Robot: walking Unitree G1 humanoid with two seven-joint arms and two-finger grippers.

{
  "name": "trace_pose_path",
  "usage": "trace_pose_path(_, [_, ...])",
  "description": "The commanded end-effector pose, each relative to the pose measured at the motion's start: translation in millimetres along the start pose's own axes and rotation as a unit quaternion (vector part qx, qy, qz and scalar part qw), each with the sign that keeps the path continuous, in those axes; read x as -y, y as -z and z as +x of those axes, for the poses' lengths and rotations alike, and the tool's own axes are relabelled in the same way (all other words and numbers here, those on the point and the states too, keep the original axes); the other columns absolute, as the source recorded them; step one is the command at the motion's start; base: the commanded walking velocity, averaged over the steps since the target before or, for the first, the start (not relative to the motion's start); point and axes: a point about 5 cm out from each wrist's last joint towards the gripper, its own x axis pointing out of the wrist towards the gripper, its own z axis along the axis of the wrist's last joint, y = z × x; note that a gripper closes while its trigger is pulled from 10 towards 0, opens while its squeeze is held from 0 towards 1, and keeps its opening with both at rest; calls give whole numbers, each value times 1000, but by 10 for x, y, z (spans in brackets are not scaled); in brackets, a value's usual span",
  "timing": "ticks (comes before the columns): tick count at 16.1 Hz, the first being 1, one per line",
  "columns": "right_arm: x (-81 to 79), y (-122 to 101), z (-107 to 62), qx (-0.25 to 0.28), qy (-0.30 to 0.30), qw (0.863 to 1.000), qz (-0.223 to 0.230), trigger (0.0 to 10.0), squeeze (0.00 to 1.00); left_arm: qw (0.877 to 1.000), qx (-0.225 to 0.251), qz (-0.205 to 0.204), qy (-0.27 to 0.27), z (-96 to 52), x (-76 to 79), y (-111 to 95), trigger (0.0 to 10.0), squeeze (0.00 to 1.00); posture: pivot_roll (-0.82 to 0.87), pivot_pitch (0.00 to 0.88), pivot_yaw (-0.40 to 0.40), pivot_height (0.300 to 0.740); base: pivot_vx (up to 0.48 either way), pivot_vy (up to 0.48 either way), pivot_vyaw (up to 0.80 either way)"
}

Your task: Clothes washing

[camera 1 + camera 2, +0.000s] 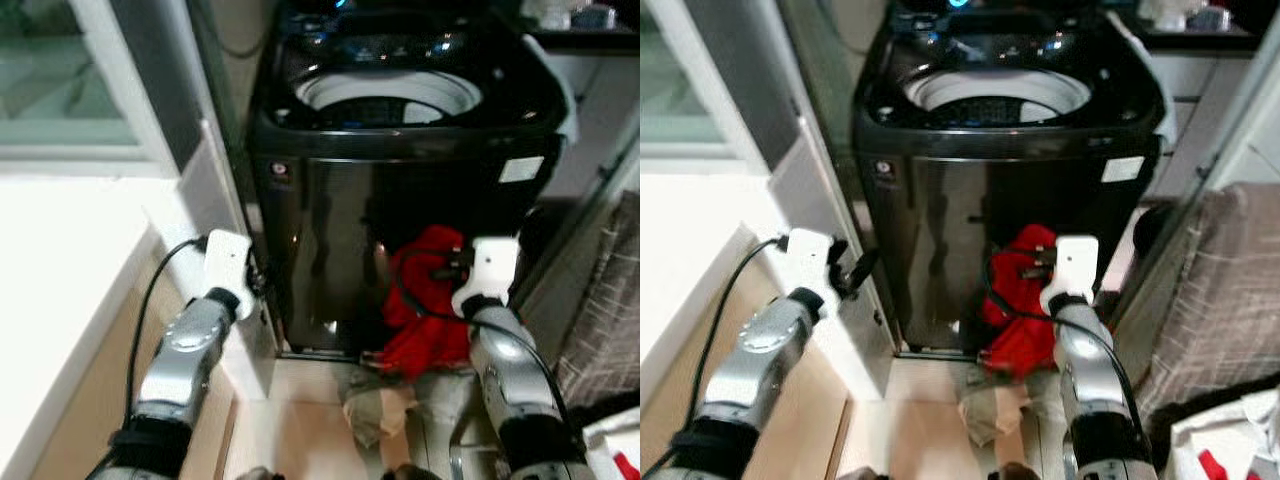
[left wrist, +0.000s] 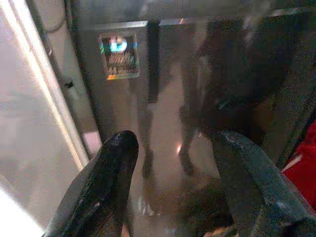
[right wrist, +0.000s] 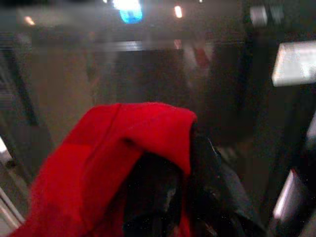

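**Red garment held at the front of the open top-loader**

On your far left you have a bright white counter (image 1: 50, 290), with a window (image 1: 60, 70) above it. Next comes a grey-white panel (image 1: 205, 190) that stands between the counter and the washing machine (image 1: 400, 230). Your left gripper (image 1: 858, 268) is raised beside the machine's lower left corner; its fingers (image 2: 116, 163) are spread wide with nothing between them, facing the glossy dark front panel.

The machine stands directly ahead, lid up, its pale drum ring (image 1: 390, 95) exposed. A small label (image 1: 521, 169) sits on the upper right of the front.

Your right gripper (image 1: 445, 268) is closed on the red garment (image 1: 425, 310), which drapes over its fingers and hangs against the machine's front, below the drum opening. A crumpled beige cloth (image 1: 375, 400) lies on the floor beneath it. A checked fabric (image 1: 1215, 300) stands at your far right.
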Motion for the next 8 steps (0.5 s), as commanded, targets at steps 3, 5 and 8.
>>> trace_pose_path(3, [-3, -169, 56, 24, 12, 999, -24, 0, 0, 999, 43, -4, 11, 105, 67, -155, 10000, 0, -140, 0, -3, 727, 0, 0, 0])
trace_pose_path(5, [-30, -218, 154, 24, -8, 999, -36, 0, 0, 999, 34, -13, 12, 67, 120, -49, 10000, 0, -142, 0, -23, 727, 0, 0, 0])
trace_pose_path(8, [-31, -249, 192, 20, -7, 999, -44, 0, 0, 999, 34, 5, 16, 78, 150, -47, 10000, 0, -141, 0, -22, 727, 0, 0, 779])
